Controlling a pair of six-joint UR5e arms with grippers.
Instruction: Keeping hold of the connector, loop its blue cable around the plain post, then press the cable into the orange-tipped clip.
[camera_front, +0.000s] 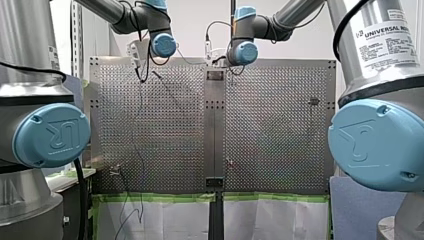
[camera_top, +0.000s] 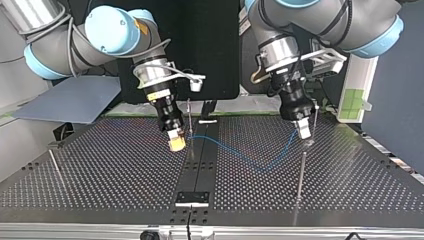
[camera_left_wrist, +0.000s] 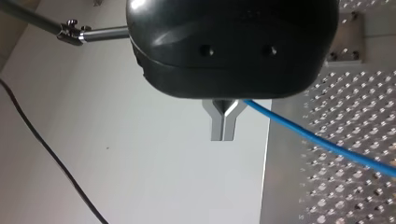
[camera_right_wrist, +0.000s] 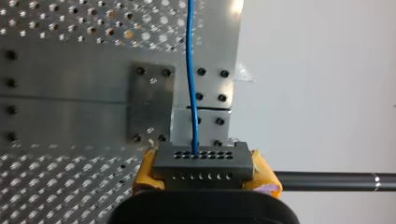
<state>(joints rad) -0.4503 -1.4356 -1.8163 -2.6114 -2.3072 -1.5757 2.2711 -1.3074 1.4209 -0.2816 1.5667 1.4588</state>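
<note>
My right pincer (camera_right_wrist: 203, 175) clamps grey drilled connector (camera_right_wrist: 201, 162); my left pincer (camera_left_wrist: 223, 134) pinches thin blue cable (camera_left_wrist: 327, 145); both at perforated surface (camera_top: 100, 165) edge.

A perforated table (camera_front: 150, 125) — green tape (camera_front: 155, 197) edges white paper (camera_front: 170, 220) beside it, a blue-grey sheet (camera_top: 70, 100) near its edge.

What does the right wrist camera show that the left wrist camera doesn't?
Only the right wrist view shows the grey connector clamped between my right gripper's yellow pads. Only the left wrist view shows my left gripper's metal fingers, shut on the blue cable. Both show that cable and the perforated table.
</note>
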